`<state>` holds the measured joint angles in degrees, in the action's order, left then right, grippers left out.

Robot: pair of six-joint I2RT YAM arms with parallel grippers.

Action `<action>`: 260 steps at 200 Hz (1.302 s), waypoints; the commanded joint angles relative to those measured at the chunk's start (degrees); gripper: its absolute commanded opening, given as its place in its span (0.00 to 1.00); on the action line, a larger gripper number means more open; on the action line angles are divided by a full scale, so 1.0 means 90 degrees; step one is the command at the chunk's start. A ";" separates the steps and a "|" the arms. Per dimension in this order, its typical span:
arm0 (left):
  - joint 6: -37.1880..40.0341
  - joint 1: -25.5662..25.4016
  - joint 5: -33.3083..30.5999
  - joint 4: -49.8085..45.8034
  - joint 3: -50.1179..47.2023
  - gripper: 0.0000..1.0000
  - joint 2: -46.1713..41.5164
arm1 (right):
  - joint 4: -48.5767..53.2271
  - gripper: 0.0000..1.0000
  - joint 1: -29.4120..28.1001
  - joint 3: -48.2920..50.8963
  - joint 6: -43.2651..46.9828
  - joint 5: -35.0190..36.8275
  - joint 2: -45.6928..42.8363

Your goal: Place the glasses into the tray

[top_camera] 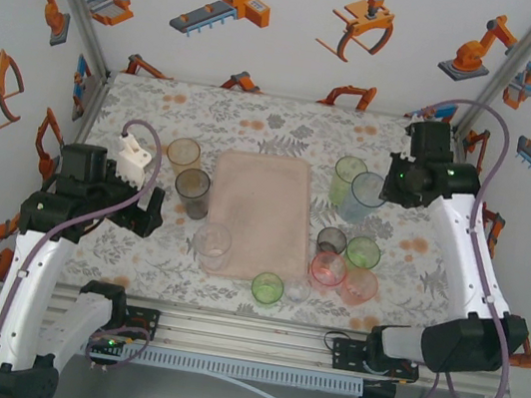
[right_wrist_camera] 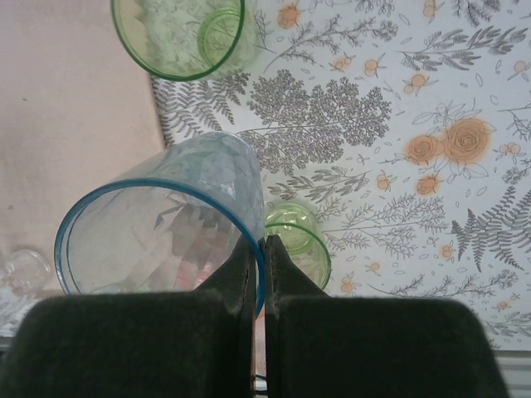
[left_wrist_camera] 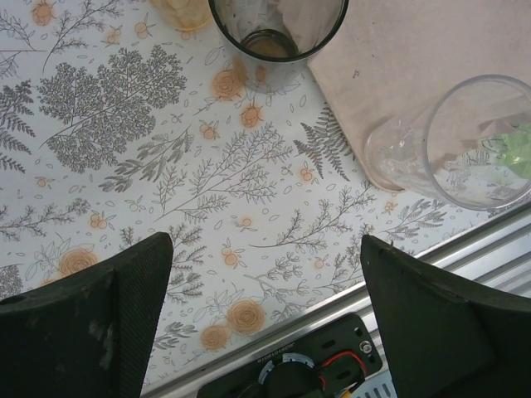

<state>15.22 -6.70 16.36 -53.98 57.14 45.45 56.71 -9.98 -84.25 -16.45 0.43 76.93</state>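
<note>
The pale pink tray (top_camera: 258,213) lies flat in the middle of the floral table. My right gripper (right_wrist_camera: 261,242) is shut on the rim of a blue glass (right_wrist_camera: 166,232), one finger inside and one outside, and the glass tilts. From above, that blue glass (top_camera: 365,197) sits just right of the tray beside a tall green glass (top_camera: 348,177). My left gripper (left_wrist_camera: 265,245) is open over bare table, with nothing between its fingers. Ahead of it stand a smoky glass (left_wrist_camera: 278,41) and a clear glass (left_wrist_camera: 448,145) at the tray's left edge (left_wrist_camera: 415,58).
An orange glass (top_camera: 184,154) stands left of the tray. To the right and front cluster a smoky glass (top_camera: 332,239), a green one (top_camera: 362,251), two pinkish ones (top_camera: 327,267) (top_camera: 360,285) and a small green one (top_camera: 268,287). The metal rail (top_camera: 254,334) runs along the near edge.
</note>
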 commanded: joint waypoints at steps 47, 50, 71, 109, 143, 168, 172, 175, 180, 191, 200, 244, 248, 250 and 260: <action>-0.0051 0.0034 0.0106 0.0128 0.0049 0.86 0.0141 | 0.0616 0.00 -0.0552 -0.0645 -0.0171 -0.0516 -0.0377; -0.0056 0.0034 0.0111 0.0128 0.0064 0.86 0.0146 | 0.0626 0.00 -0.0613 -0.0659 -0.0187 -0.0508 -0.0384; -0.0080 0.0063 0.0132 0.0137 0.0113 0.86 0.0216 | 0.0741 0.00 -0.1160 -0.0849 -0.0285 -0.0351 -0.0354; -0.0117 0.0156 0.0175 0.0129 0.0166 0.86 0.0292 | 0.0517 0.00 -0.2254 -0.0651 -0.0594 -0.0202 -0.0357; -0.0129 0.0253 0.0176 0.0128 0.0217 0.86 0.0398 | 0.0082 0.00 -0.3145 -0.0244 -0.0839 0.0091 -0.0254; -0.0139 0.0297 0.0204 0.0120 0.0227 0.86 0.0446 | -0.0250 0.00 -0.3632 0.0109 -0.0966 0.0245 -0.0147; -0.0138 0.0300 0.0209 0.0119 0.0241 0.86 0.0448 | -0.0300 0.00 -0.3711 0.0158 -0.0984 0.0294 -0.0121; -0.0140 0.0309 0.0206 0.0123 0.0245 0.86 0.0455 | -0.0348 0.00 -0.3764 0.0200 -0.0993 0.0333 -0.0106; -0.0148 0.0310 0.0215 0.0118 0.0249 0.86 0.0458 | -0.0423 0.00 -0.3849 0.0272 -0.0997 0.0370 -0.0082; -0.0158 0.0324 0.0221 0.0110 0.0270 0.86 0.0476 | -0.0553 0.00 -0.3987 0.0360 -0.1016 0.0363 0.0005; -0.0165 0.0354 0.0245 0.0112 0.0273 0.86 0.0478 | -0.0628 0.00 -0.4070 0.0404 -0.1032 0.0405 0.0080; -0.0170 0.0437 0.0275 0.0117 0.0234 0.86 0.0448 | -0.0986 0.00 -0.4333 0.0538 -0.1076 0.0528 0.0479; -0.0177 0.0447 0.0272 0.0118 0.0220 0.86 0.0437 | -0.0996 0.00 -0.4349 0.0528 -0.1065 0.0529 0.0529; -0.0173 0.0450 0.0277 0.0118 0.0215 0.86 0.0423 | -0.0997 0.00 -0.4357 0.0524 -0.1068 0.0536 0.0551; -0.0172 0.0468 0.0277 0.0120 0.0197 0.86 0.0413 | -0.1003 0.01 -0.4412 0.0499 -0.1044 0.0545 0.0687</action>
<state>14.57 -3.09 17.47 -53.34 57.78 49.78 50.76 -48.60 -79.55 -24.88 3.84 81.25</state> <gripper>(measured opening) 0.861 0.012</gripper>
